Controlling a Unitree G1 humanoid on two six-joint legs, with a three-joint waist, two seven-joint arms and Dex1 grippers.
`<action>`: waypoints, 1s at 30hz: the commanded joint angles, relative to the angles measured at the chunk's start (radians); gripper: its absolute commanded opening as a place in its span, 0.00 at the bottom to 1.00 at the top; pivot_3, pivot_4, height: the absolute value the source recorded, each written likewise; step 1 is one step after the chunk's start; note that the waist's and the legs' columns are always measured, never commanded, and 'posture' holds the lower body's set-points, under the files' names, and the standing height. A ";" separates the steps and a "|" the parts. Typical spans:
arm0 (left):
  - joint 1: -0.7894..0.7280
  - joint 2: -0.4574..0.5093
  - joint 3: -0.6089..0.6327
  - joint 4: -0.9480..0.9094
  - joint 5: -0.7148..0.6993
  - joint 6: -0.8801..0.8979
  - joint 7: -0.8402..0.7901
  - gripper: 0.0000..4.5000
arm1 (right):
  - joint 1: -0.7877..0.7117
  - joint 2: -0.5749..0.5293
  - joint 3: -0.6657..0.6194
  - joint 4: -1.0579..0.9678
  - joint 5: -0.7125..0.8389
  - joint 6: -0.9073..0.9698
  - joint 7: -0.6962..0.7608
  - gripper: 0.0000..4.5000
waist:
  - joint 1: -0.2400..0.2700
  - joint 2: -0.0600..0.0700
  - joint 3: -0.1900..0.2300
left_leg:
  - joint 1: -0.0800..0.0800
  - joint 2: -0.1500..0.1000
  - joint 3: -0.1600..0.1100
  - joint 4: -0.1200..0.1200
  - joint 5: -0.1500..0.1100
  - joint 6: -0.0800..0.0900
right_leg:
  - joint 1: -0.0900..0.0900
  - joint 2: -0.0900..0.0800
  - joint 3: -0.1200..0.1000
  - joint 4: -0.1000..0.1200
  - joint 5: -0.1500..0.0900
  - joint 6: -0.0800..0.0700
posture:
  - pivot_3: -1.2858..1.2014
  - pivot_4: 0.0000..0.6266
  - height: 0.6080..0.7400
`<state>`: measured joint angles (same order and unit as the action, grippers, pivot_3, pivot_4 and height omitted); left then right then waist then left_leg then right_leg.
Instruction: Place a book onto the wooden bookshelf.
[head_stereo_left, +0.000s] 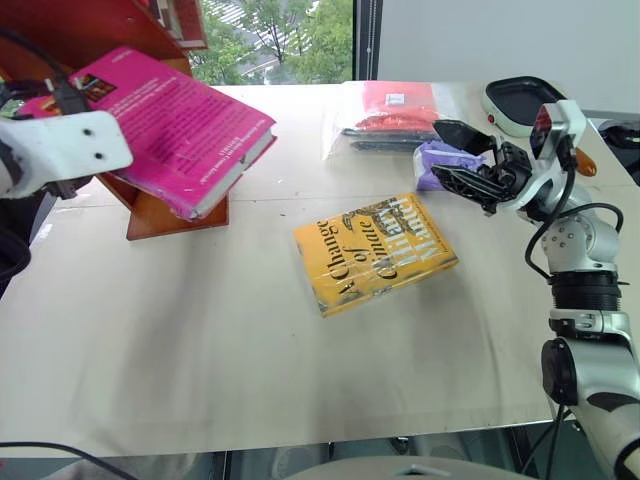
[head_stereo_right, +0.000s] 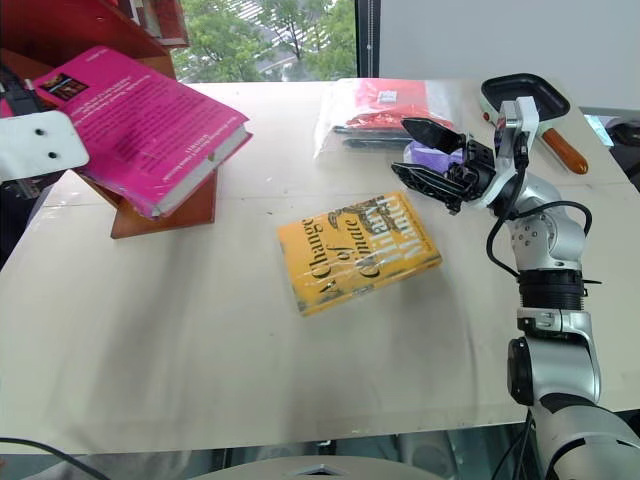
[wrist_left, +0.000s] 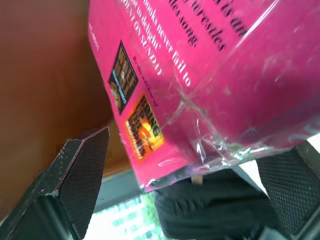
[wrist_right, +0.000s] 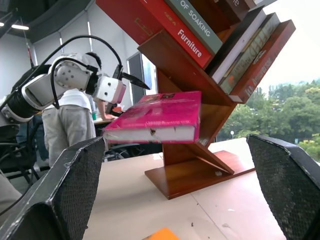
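Pink book (wrist_right: 159, 119) lies on a slanted board of the bookshelf (wrist_right: 200, 165); left gripper (wrist_right: 131, 79) released beside it, right gripper (head_stereo_right: 432, 152) spread, empty; withdraw left straight back, no nudging

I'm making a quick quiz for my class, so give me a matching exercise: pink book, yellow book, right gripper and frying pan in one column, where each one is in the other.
Things:
1. pink book
2. yellow book
3. right gripper
4. frying pan

Places or states:
A. flat on the middle of the table
B. resting on a slanted board of the wooden bookshelf
C. at the table's far right corner
D. open, above the table, holding nothing

Pairs: 1-B, 2-A, 3-D, 4-C
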<state>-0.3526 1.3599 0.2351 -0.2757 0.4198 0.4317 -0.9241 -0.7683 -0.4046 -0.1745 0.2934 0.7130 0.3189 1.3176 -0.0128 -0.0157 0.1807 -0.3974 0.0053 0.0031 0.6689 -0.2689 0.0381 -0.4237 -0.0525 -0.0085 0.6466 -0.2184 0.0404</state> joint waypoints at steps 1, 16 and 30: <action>-0.002 -0.009 -0.016 0.003 -0.003 0.032 -0.001 1.00 | 0.001 -0.004 -0.029 -0.029 0.005 -0.031 -0.012 1.00 | -0.002 0.000 0.000 | 0.000 0.000 0.000 0.000 0.000 0.000 | 0.000 0.000 0.000 0.000 0.000 0.000 | 0.52 0.24 1.00; 0.013 -0.020 -0.007 0.045 -0.035 0.005 0.021 0.71 | 0.024 -0.009 -0.029 -0.043 0.009 -0.050 -0.026 1.00 | 0.001 0.000 0.000 | 0.001 0.000 0.001 0.001 0.000 0.000 | 0.000 0.000 0.001 0.002 0.000 0.000 | 0.52 0.24 1.00; 0.043 -0.026 0.008 0.048 -0.034 0.005 0.051 0.01 | 0.014 -0.013 -0.023 -0.039 0.008 -0.045 -0.022 1.00 | -0.002 0.000 0.000 | 0.004 0.000 0.003 0.001 0.000 0.000 | 0.000 0.000 0.004 0.006 0.000 0.000 | 0.52 0.24 1.00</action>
<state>-0.3169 1.3330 0.2267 -0.2262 0.3880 0.4303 -0.8718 -0.7401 -0.4060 -0.1768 0.2886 0.7108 0.2805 1.2958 -0.0152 -0.0159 0.1805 -0.3937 0.0055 0.0066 0.6703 -0.2689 0.0381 -0.4241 -0.0522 -0.0048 0.6528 -0.2185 0.0404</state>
